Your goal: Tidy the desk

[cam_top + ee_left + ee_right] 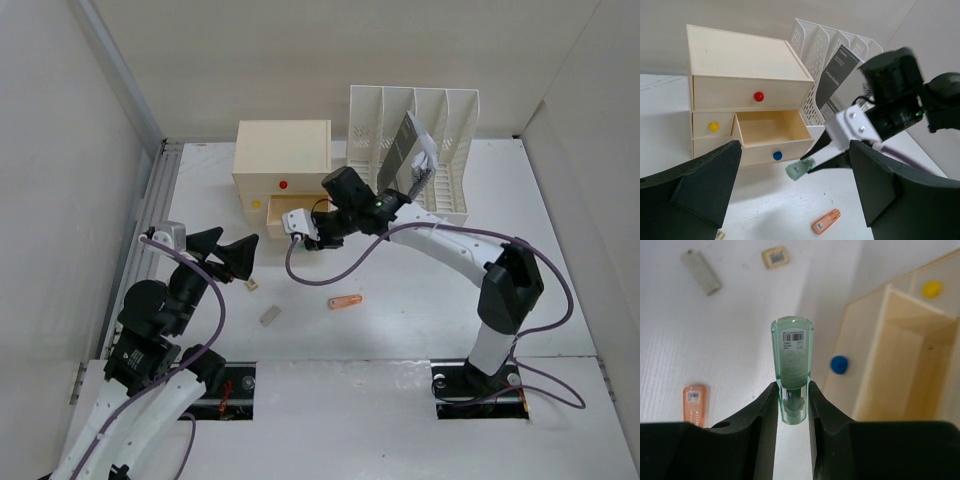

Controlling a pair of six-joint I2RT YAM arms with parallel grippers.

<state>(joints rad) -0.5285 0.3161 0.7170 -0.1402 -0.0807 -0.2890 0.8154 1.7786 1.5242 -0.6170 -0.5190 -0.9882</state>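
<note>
So the right hand (792, 390) is closed most of the way on a little see-through green tube (792, 355), pinching just its bottom end. Most of the tube sticks out past the fingertips. In the top view that hand sits left of centre, right in front of the cream drawer box (282, 160), whose lower drawer (770, 127) is pulled out.

My guess is the tube is light, stiff plastic, and being round and glossy it's probably slippery. With a grip that low on the end it could swivel or squirt out, so I'd take it easy. A hold nearer the middle would be safer.

The left hand (225, 250) is at the left of the top view, spread wide with nothing in it.

The table (400, 300) is the big white surface filling the middle of the top view. It's rigid and fixed, so there's nothing to grab there, you just clear stuff off it. Lying loose on it are an orange piece (346, 302), a grey piece (269, 316) and a small cream tag (250, 284), all flat and low. They'd likely need a pinch across their narrow sides.
</note>
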